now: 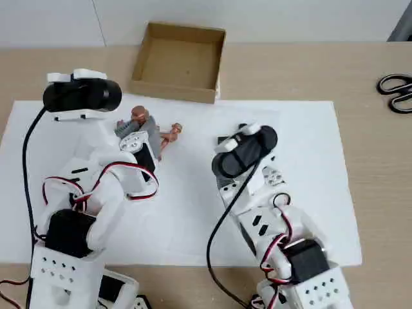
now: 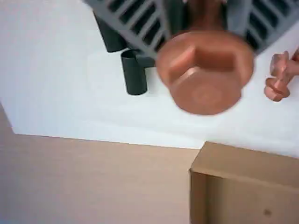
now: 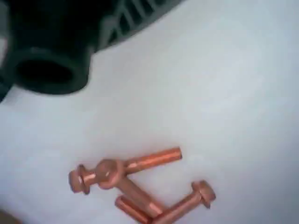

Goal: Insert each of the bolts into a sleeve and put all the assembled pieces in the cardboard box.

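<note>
I counted five copper bolts, one cardboard box and at least one dark sleeve on a wooden table [image 1: 360,71] partly covered by a white paper sheet [image 1: 309,193]. Two white robot arms stood side by side at the near edge. The left gripper [image 1: 137,125] was clenched on one bolt [image 2: 205,72], its grey ribbed fingers [image 2: 135,18] either side of the shaft. That bolt's wide hexagonal head faced the wrist camera and its shaft ran back between the jaws. From above, the head sat at the gripper's far end, towards the box. The other four bolts [image 3: 140,182] lay flat in a loose pile on the paper between the two grippers, just beside the left one. They crossed one another with their heads pointing different ways. The right gripper [image 3: 88,28] grasped a dark sleeve [image 3: 46,70], a short tube whose open end faced its wrist camera, raised above the paper near the pile. A second dark tube [image 2: 134,72] stood close beside the left gripper, with another dark shape behind it. I could not tell whether either was a loose sleeve. The cardboard box [image 1: 180,61], open at the top, sat on the bare table at the far edge of the paper, beyond the left gripper. A pair of scissors [image 1: 396,91] lay well apart at the table's right side. From above, each arm's camera housing hid much of its own gripper.
</note>
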Motion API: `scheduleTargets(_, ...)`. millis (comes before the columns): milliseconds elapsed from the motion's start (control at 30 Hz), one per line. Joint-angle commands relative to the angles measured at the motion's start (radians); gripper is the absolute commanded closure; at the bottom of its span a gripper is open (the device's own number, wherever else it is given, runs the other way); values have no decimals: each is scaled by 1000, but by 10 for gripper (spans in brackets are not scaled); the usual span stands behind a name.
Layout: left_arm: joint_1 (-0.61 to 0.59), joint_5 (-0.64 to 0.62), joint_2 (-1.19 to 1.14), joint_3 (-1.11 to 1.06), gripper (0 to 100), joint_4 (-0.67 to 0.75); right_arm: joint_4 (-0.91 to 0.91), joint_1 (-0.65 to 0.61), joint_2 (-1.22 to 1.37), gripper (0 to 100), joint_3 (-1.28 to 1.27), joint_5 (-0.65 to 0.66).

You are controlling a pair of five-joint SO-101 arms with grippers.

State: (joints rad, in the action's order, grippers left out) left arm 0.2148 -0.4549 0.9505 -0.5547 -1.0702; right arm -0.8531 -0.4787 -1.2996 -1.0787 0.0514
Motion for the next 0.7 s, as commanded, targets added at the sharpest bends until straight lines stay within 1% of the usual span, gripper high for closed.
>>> scheduleTargets(0,21,-6,2,7,994,51,105,-53,-53,995,-68,-94)
scheduleTargets(100,55,-6,-38,7,994,78,116,-107,-82,995,-104,-97)
scheduleTargets(267,130,-6,-118,7,994,120,113,-143,-136,995,-152,-95)
scheduleTargets(433,190,-6,-196,7,994,150,113,-219,-171,995,-176,-95)
scheduleTargets(667,212,-6,-213,7,994,149,113,-229,-177,995,-176,-95)
